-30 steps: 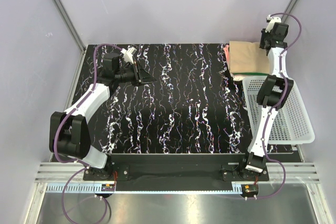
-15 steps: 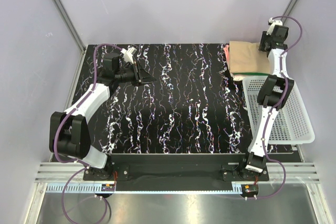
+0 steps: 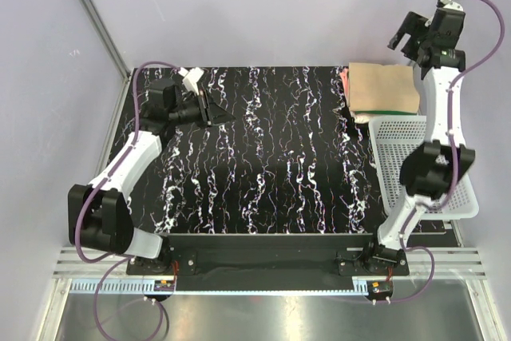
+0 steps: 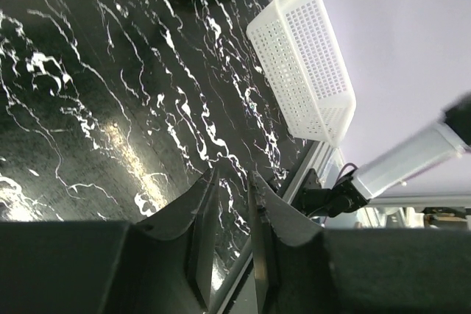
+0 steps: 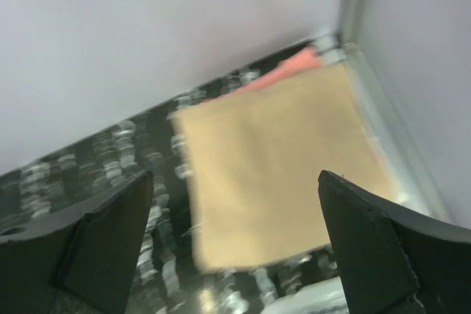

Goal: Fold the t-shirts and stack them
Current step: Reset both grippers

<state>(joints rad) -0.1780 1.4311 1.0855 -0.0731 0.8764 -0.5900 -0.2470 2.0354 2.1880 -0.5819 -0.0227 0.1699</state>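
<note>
The t-shirts lie folded in one stack at the table's back right corner. The tan one (image 3: pixel 383 89) is on top, with a dark green edge (image 3: pixel 389 111) and a coral-pink edge (image 3: pixel 345 77) showing beneath. My right gripper (image 3: pixel 409 37) hangs high above the stack, open wide and empty. In the right wrist view the tan shirt (image 5: pixel 280 167) and the coral edge (image 5: pixel 291 70) lie blurred below the gripper (image 5: pixel 235 174). My left gripper (image 3: pixel 214 109) hovers over the back left of the table. In its wrist view the left gripper (image 4: pixel 234 174) has its jaws a narrow gap apart with nothing between.
A white mesh basket (image 3: pixel 447 189) stands along the right edge of the black marbled table (image 3: pixel 271 157), just in front of the stack; it also shows in the left wrist view as the basket (image 4: pixel 309 71). Walls close in the back and both sides.
My right gripper has opened wide and lifted up and back off the stack. The left arm has shifted slightly, its jaws much the same.
</note>
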